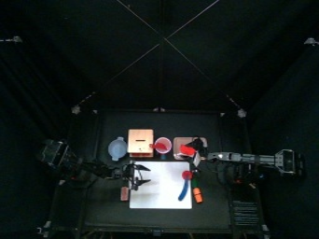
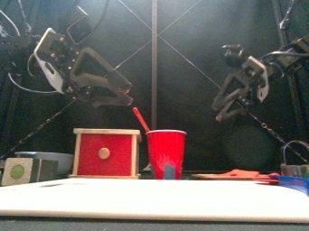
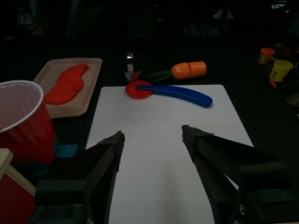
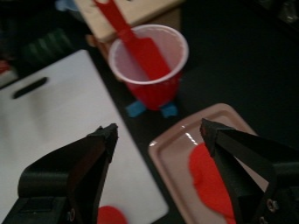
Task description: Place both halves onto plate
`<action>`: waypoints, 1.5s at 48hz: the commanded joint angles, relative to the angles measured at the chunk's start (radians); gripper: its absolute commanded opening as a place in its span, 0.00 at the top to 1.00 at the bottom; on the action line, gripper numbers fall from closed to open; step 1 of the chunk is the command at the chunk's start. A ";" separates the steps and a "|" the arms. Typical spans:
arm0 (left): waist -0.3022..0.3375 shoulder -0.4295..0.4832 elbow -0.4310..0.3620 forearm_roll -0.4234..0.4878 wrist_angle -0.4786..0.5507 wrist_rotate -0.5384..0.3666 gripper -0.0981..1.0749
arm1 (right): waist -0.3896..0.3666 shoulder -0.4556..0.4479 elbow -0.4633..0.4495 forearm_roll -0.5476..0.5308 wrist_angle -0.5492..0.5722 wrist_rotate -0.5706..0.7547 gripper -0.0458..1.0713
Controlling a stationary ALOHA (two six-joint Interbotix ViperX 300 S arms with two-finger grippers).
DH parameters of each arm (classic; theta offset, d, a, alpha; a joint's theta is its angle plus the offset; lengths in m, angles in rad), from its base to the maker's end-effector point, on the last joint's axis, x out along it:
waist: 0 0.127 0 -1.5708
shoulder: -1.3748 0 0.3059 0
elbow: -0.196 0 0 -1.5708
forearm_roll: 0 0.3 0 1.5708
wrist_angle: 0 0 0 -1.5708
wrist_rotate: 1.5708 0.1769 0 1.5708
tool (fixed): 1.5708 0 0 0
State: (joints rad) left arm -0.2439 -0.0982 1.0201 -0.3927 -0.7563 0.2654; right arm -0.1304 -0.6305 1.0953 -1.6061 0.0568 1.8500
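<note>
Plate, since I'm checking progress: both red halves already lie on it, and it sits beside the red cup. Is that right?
Not quite. Only one red half lies on the plate. The red disc on the white board is the wheel of a blue-handled cutter, as the left wrist view shows. The plate does sit beside the red cup.

top overhead, far; front level, near; both show red cup [image 1: 162, 145].

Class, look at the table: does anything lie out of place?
A cutter with a red wheel and a blue handle lies on the white board, apart from the plate, where one red half already sits.
</note>
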 commanded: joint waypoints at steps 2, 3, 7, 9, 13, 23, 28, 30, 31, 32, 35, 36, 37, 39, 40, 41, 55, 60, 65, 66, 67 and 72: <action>0.003 -0.037 -0.002 0.000 -0.003 0.002 0.14 | 0.057 -0.040 -0.002 0.003 -0.002 0.002 0.03; 0.003 -0.041 0.002 0.000 -0.003 0.002 0.14 | 0.066 -0.044 -0.002 0.003 -0.002 0.002 0.03; 0.003 -0.058 0.012 0.000 -0.006 0.000 0.15 | 0.098 -0.055 0.002 -0.003 -0.002 0.000 0.03; 0.003 -0.071 0.020 0.000 -0.003 0.000 0.15 | 0.106 -0.058 0.000 -0.005 -0.002 0.000 0.03; 0.005 -0.086 0.034 0.000 -0.006 0.000 0.15 | 0.117 -0.058 -0.002 0.000 -0.005 0.002 0.03; 0.012 -0.095 0.054 -0.025 -0.006 0.000 0.14 | 0.115 -0.058 0.006 0.002 -0.002 0.002 0.03; 0.018 -0.092 0.055 -0.038 -0.003 0.003 0.15 | 0.115 -0.058 0.008 0.002 -0.002 0.002 0.03; 0.020 -0.092 0.057 -0.038 -0.003 0.003 0.15 | 0.115 -0.058 0.008 0.002 -0.002 0.002 0.03; 0.021 -0.092 0.057 -0.038 -0.003 0.003 0.15 | 0.115 -0.058 0.009 0.002 -0.002 0.002 0.03; 0.025 -0.091 0.057 -0.038 -0.003 0.003 0.14 | 0.115 -0.058 0.009 0.002 -0.002 0.002 0.03; 0.031 -0.091 0.057 -0.038 -0.003 0.003 0.14 | 0.115 -0.058 0.011 0.005 -0.002 0.002 0.03; 0.032 -0.091 0.057 -0.038 -0.003 0.005 0.15 | 0.115 -0.058 0.011 0.008 -0.002 0.002 0.03; 0.034 -0.091 0.057 -0.038 -0.003 0.005 0.15 | 0.115 -0.058 0.011 0.011 -0.002 0.002 0.03; 0.038 -0.089 0.058 -0.038 -0.003 0.003 0.14 | 0.115 -0.058 0.012 0.015 -0.002 0.002 0.03; 0.038 -0.089 0.058 -0.038 -0.003 0.003 0.15 | 0.114 -0.058 0.012 0.018 -0.002 0.002 0.03; 0.040 -0.089 0.058 -0.038 -0.003 0.003 0.15 | 0.114 -0.058 0.014 0.020 -0.002 0.002 0.03; 0.049 -0.087 0.067 -0.038 -0.003 0.005 0.14 | 0.114 -0.055 0.017 0.044 -0.002 0.002 0.03; 0.054 -0.087 0.067 -0.038 -0.003 0.005 0.14 | 0.115 -0.054 0.018 0.057 0.000 0.002 0.03; 0.061 -0.087 0.071 -0.037 -0.003 0.005 0.15 | 0.115 -0.054 0.021 0.069 0.000 0.000 0.03; 0.061 -0.086 0.072 -0.037 -0.003 0.005 0.15 | 0.115 -0.054 0.023 0.069 0.000 0.000 0.03; 0.064 -0.086 0.072 -0.037 -0.003 0.005 0.15 | 0.115 -0.054 0.025 0.071 0.000 0.000 0.03; 0.064 -0.086 0.071 -0.038 -0.003 0.003 0.15 | 0.115 -0.054 0.028 0.071 0.000 0.002 0.03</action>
State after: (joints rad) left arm -0.1841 -0.1825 1.1029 -0.4295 -0.7547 0.2684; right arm -0.0169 -0.6811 1.1305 -1.5370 0.0552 1.8500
